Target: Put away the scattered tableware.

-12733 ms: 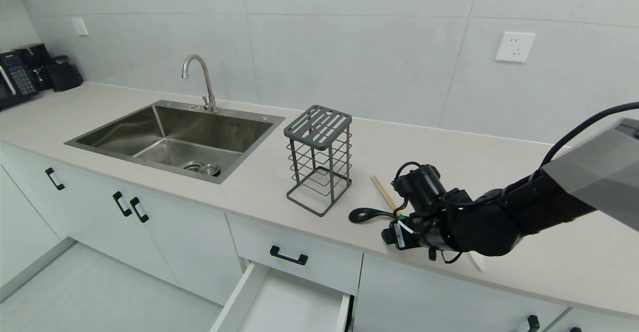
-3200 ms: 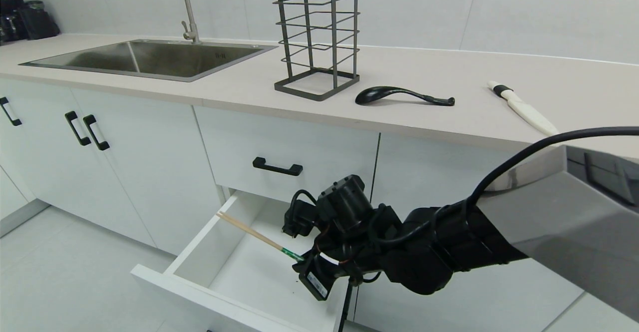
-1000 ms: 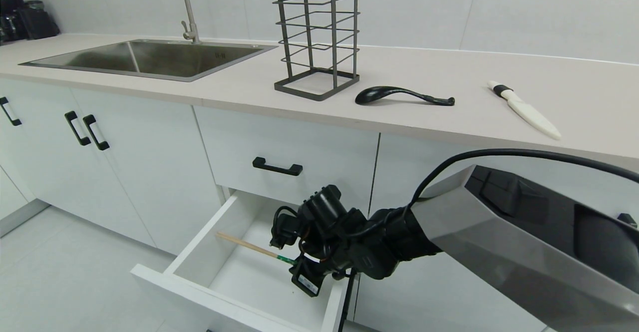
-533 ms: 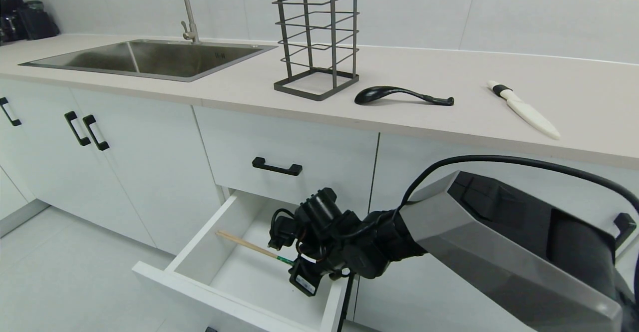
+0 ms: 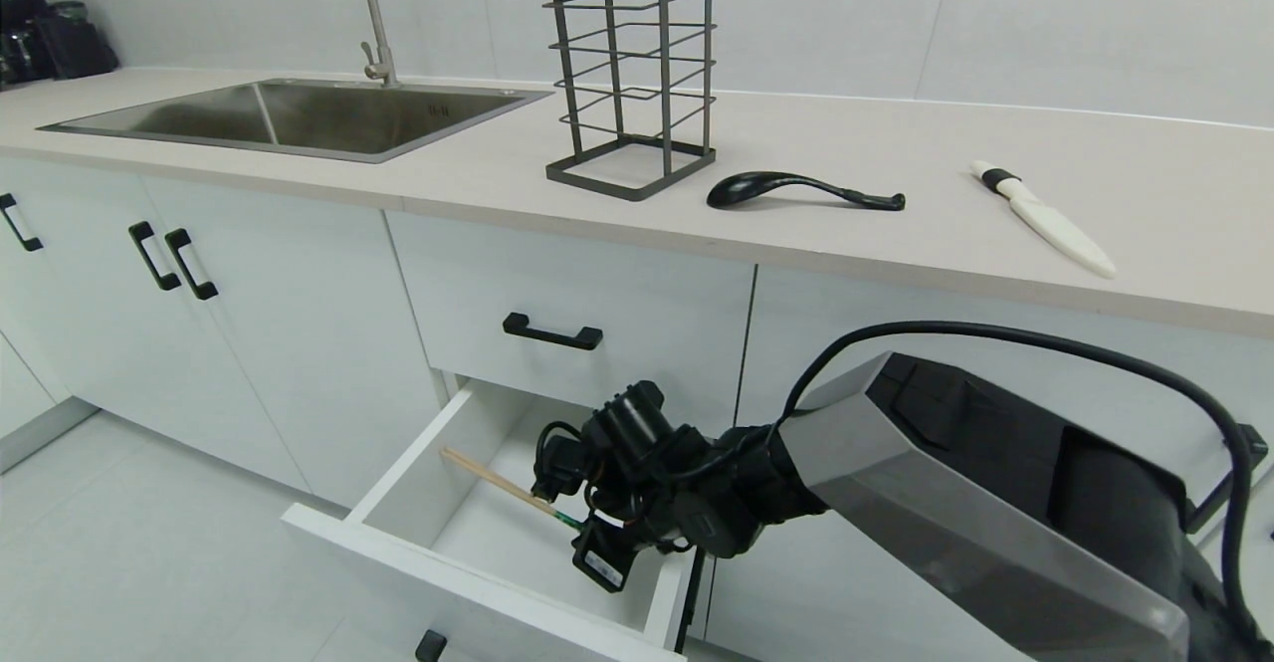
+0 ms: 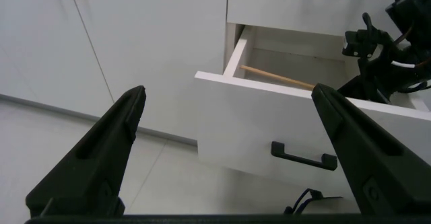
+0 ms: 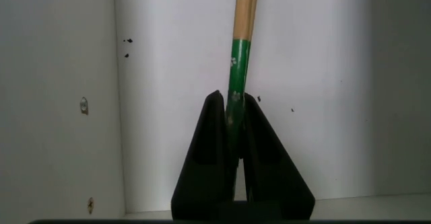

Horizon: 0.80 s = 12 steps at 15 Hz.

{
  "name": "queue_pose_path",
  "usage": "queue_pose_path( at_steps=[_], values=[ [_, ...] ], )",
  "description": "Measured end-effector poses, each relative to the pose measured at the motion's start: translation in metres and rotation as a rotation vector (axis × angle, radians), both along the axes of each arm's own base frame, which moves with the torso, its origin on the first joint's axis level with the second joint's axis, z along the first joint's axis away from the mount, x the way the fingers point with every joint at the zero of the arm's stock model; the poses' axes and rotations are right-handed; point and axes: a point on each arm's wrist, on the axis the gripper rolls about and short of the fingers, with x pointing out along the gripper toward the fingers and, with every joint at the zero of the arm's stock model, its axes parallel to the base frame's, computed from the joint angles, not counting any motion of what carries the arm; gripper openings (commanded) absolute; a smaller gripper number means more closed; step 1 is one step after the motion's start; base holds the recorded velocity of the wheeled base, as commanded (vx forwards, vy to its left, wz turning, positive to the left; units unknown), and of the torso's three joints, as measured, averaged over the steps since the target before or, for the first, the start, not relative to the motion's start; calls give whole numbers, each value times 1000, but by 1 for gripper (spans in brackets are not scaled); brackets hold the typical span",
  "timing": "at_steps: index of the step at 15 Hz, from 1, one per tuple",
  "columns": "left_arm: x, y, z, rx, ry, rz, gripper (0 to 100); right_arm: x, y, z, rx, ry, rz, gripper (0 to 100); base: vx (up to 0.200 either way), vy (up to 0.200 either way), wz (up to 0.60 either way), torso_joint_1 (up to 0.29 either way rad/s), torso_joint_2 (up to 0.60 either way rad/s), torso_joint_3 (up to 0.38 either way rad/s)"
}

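Observation:
Wooden chopsticks [image 5: 496,483] with green ends [image 7: 237,83] lie slanted inside the open white drawer [image 5: 468,582]. My right gripper [image 5: 575,523] is down in the drawer, shut on their green ends [image 7: 232,126]. On the counter rest a black ladle [image 5: 796,189] and a white knife [image 5: 1045,219] with a black band. My left gripper [image 6: 225,136] hangs open in front of the drawer [image 6: 296,133], its fingers [image 6: 101,157] wide apart, and the chopsticks [image 6: 276,79] show beyond the drawer's front.
A dark wire rack [image 5: 632,75] stands on the counter left of the ladle. A steel sink [image 5: 289,116] with a tap lies further left. A shut drawer with a black handle [image 5: 552,331] sits above the open one. Cupboard doors [image 5: 169,264] stand to the left.
My right gripper has sunk a little deeper into the drawer with the chopsticks, whose free tips have dropped lower. The head view has shifted a lot.

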Motion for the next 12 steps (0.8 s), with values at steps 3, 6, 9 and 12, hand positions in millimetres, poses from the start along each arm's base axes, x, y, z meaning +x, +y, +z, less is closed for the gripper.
queue_pose_path(
  at_steps=[3, 6, 9, 12],
  values=[
    [0, 0, 0, 0, 0, 0, 100, 0, 4, -2, -29, 2, 27, 0, 0, 0, 0, 0, 0, 0],
    [0, 0, 0, 0, 0, 0, 100, 1, 6, -5, -44, 6, 39, 0, 0, 0, 0, 0, 0, 0],
    [0, 0, 0, 0, 0, 0, 100, 1, 10, -8, -54, -13, 72, 100, 0, 0, 0, 0, 0, 0],
    [0, 0, 0, 0, 0, -1, 100, -1, 13, -10, -54, -13, 88, 100, 0, 0, 0, 0, 0, 0]
  ],
)
